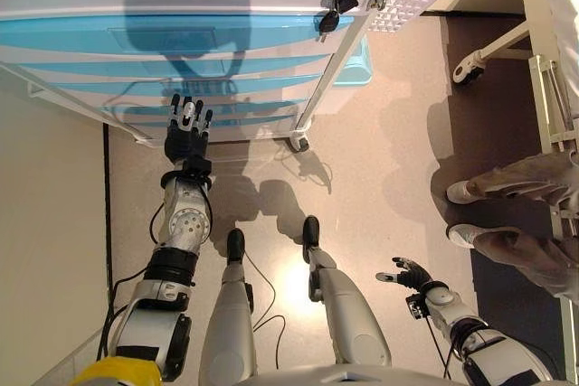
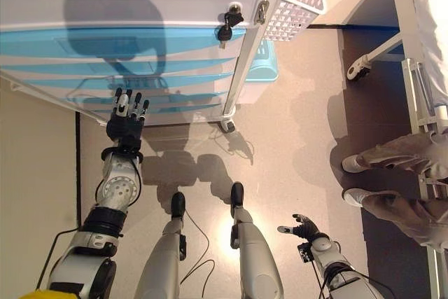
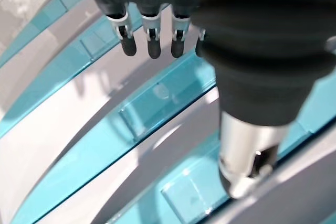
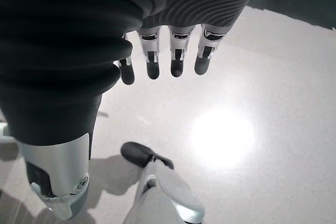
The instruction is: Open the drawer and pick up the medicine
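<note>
1. My left hand is raised in front of the drawer cabinet with its fingers straight and spread, holding nothing. The fingertips are close to the cabinet's lower turquoise drawers, but I cannot tell whether they touch.
2. My right hand hangs low at my side over the floor, well apart from the cabinet, fingers relaxed and empty. It can wait there until the drawer is out.
3. The medicine shows in no view. I judge it lies inside one of the shut drawers, so opening is the step in hand.
4. In my left wrist view a recessed handle sits just beyond my fingertips, with another nearer my wrist. I should slide the fingers into the recess ahead of them and curl them firmly behind its lip before pulling.
5. The pull should run straight back toward me. The cabinet stands on a caster, so a jerk could roll the whole unit rather than the drawer.
6. A person's shoes are far off beyond my right hand and out of my pulling path.
</note>
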Controlling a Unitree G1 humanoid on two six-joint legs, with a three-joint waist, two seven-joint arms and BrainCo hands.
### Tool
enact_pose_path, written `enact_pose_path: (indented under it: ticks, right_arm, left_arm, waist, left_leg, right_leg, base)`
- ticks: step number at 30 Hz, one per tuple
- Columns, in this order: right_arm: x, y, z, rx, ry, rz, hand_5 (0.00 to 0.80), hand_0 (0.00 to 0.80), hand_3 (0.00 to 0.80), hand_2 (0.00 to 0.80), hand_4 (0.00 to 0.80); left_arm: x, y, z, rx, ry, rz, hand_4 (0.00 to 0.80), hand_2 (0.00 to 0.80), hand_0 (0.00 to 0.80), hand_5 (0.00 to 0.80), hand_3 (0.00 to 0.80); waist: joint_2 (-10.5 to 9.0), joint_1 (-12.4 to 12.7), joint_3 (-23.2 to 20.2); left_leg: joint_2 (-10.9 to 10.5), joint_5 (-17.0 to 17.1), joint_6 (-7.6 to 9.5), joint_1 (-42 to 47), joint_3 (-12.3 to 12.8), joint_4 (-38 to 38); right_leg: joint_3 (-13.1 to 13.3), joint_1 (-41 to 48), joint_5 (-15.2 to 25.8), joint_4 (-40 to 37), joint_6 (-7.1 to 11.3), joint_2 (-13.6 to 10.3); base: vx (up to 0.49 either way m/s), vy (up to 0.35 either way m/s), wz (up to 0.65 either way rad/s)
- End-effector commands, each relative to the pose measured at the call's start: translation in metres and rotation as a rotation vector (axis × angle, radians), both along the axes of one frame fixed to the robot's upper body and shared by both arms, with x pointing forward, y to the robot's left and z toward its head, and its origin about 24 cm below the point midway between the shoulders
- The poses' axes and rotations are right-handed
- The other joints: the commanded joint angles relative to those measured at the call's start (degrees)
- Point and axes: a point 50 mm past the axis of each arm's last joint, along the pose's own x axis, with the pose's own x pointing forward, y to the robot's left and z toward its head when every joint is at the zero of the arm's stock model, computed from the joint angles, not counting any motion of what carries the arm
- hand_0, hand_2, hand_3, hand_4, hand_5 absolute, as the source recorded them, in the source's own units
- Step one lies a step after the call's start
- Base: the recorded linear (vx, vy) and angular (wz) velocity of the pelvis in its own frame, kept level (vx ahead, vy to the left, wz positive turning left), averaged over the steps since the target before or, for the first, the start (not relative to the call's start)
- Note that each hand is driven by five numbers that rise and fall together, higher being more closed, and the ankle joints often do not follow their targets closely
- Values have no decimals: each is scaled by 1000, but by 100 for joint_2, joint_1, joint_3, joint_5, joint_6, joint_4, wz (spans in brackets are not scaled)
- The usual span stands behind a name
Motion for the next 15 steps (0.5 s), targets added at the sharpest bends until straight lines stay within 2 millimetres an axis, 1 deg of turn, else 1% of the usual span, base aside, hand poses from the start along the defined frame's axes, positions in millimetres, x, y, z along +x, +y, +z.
enact_pose_path:
  ticks: [1,10,15]
  right_arm:
    - [-26,-22,-7,-75,86,-7,0,0,0,0,0]
    - [-28,-23,-8,-80,97,0,0,0,0,0,0]
    - [-28,-23,-8,-82,98,5,0,0,0,0,0]
  left_arm:
    - [0,8,96,136,-395,27,0,0,0,0,0]
    - [1,2,109,142,-442,1,0,0,0,0,0]
    - [2,-1,112,132,-451,-6,0,0,0,0,0]
  waist:
    - [12,-130,-576]
    - [10,-161,-616]
    - [6,-177,-631]
  left_leg:
    - [-355,-314,289,-587,-276,526]
    - [-346,-326,289,-624,-270,562]
    - [-345,-333,290,-621,-264,566]
  right_leg:
    - [-118,-66,-155,281,336,-91]
    - [-110,-92,-157,308,330,-90]
    - [-104,-96,-152,319,332,-87]
  base:
    - [0,0,0]
    - [0,0,0]
    - [0,0,0]
